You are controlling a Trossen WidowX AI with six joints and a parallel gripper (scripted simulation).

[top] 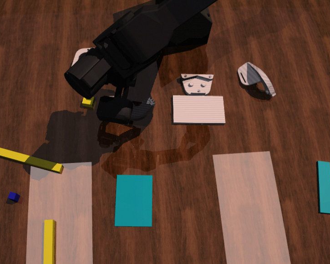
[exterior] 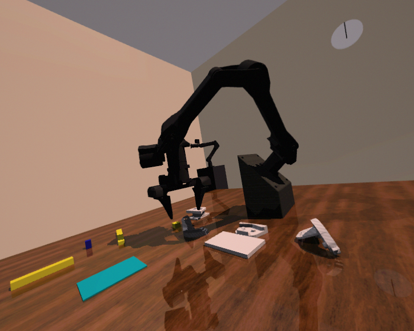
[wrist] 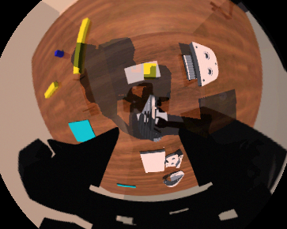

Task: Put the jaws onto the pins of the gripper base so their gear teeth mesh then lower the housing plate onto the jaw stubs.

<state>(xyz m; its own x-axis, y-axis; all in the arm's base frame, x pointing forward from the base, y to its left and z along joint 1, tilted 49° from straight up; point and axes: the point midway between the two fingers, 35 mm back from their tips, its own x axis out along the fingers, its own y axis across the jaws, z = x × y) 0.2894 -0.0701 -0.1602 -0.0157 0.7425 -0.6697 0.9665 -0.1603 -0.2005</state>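
The black pincer [exterior: 185, 213] [wrist: 149, 130] is wide open, gripping nothing, its fingertips above a grey toothed jaw [exterior: 192, 230] [wrist: 149, 118].

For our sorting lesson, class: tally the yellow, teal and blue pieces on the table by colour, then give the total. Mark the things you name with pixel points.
Yellow: 3 (partly shaded bar [top: 10, 154] [exterior: 120, 234] [wrist: 84, 29], fully lit bar [top: 48, 241] [exterior: 43, 273] [wrist: 51, 90], small block [top: 88, 101] [exterior: 176, 225] [wrist: 149, 69])
Teal: 2 (wide sheet [top: 134, 200] [exterior: 111, 277] [wrist: 82, 130], narrow strip [top: 324, 187] [wrist: 126, 185])
Blue: 1 (cube [top: 13, 195] [exterior: 88, 243] [wrist: 58, 54])
Total: 6

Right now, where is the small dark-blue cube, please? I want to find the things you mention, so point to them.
In the top view, the small dark-blue cube [top: 13, 196] [exterior: 88, 243] [wrist: 58, 54] lies far left, below the long yellow bar [top: 28, 160] [wrist: 81, 45].
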